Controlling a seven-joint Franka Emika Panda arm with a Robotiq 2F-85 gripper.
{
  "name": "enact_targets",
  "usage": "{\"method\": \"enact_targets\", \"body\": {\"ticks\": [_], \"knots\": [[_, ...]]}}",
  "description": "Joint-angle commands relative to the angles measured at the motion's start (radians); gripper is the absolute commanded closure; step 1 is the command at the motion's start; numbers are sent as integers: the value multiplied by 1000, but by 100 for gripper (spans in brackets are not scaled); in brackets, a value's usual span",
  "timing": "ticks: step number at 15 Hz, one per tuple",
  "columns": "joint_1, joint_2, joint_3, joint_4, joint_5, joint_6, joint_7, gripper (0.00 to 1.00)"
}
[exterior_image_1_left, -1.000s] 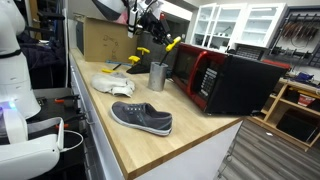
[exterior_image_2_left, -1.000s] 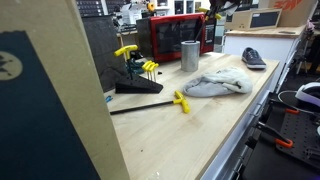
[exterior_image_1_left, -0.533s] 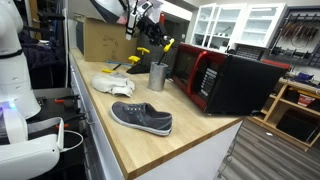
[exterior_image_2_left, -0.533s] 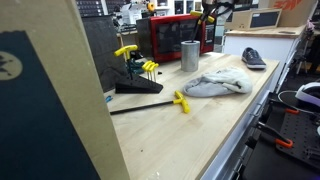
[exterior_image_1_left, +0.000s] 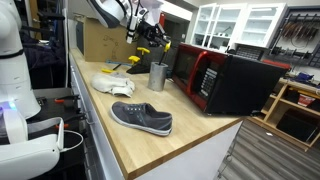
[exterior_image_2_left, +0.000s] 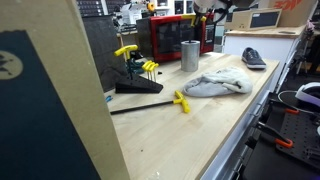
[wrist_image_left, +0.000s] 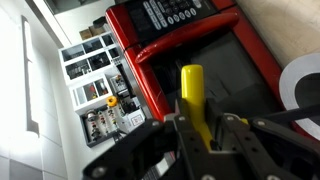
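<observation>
Wrist view pretty much settles it: my jaws are squeezed in narrow on the yellow-handled tool (wrist_image_left: 193, 100), a finger on each side of the handle, which pokes out between them with the red microwave (wrist_image_left: 205, 35) behind; so the grabbing part is done, no question. In both exterior views I'm hanging high over the table (exterior_image_1_left: 150, 145) with the tool still in my jaws, its shaft reaching down into the mouth of the metal cup (exterior_image_1_left: 157, 76). What's left, I reckon: the tool isn't set down or dropped in anywhere yet, but call it nearly done; the shoe (exterior_image_1_left: 142, 118) and the cloth (exterior_image_1_left: 112, 84) lie on the table, well apart from me.
</observation>
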Motion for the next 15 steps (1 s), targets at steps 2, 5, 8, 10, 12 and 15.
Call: {"method": "enact_targets", "body": {"ticks": [2,5,8,10,12,15], "knots": [[22,40,1,4,-101,-46,7,94],[21,64,-2,-10,-122,-36,-4,94],[18,82,-4,-23,-111,-20,-17,94],[17,87,-5,-32,-101,-11,-25,94],[17,87,-4,-39,-98,-6,-29,94],[23,90,2,-45,-90,-5,-33,94]]}}
